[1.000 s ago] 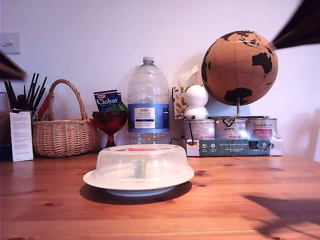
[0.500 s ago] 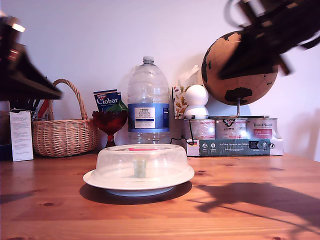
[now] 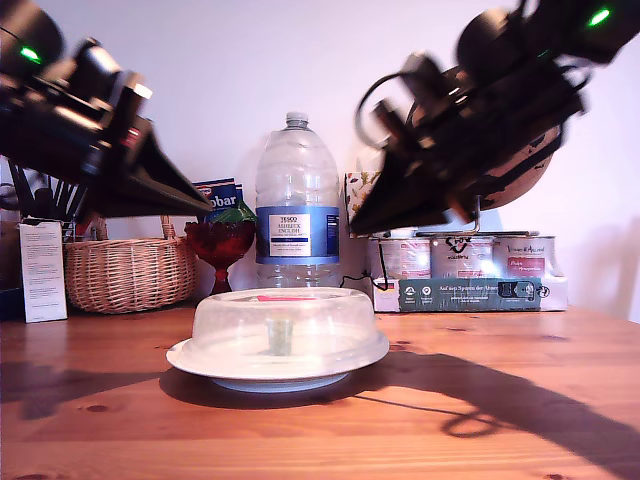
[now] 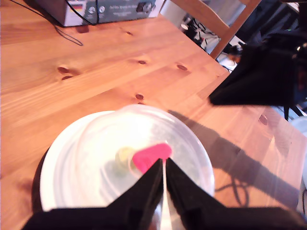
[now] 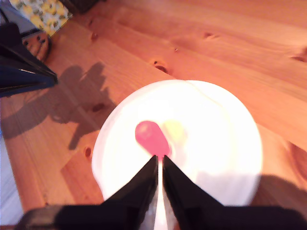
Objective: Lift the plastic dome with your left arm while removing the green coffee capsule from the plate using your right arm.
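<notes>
My second claw [image 5: 159,160] hangs above the plastic dome [image 5: 211,143], its two black fingers [image 5: 139,184] nearly together with only a thin slit between them. Just beyond the tips sits the dome's red tab [image 5: 151,136], with a pale yellowish blur [image 5: 175,132] beside it. The dome is washed out white on the wooden bench [image 5: 230,52]. Another dark claw [image 5: 21,67] shows at the edge.

Two black robot arms, each with a small green light and looped black cables. Each end effector [image 4: 162,167] [image 5: 159,163] is a pointed black wedge.
</notes>
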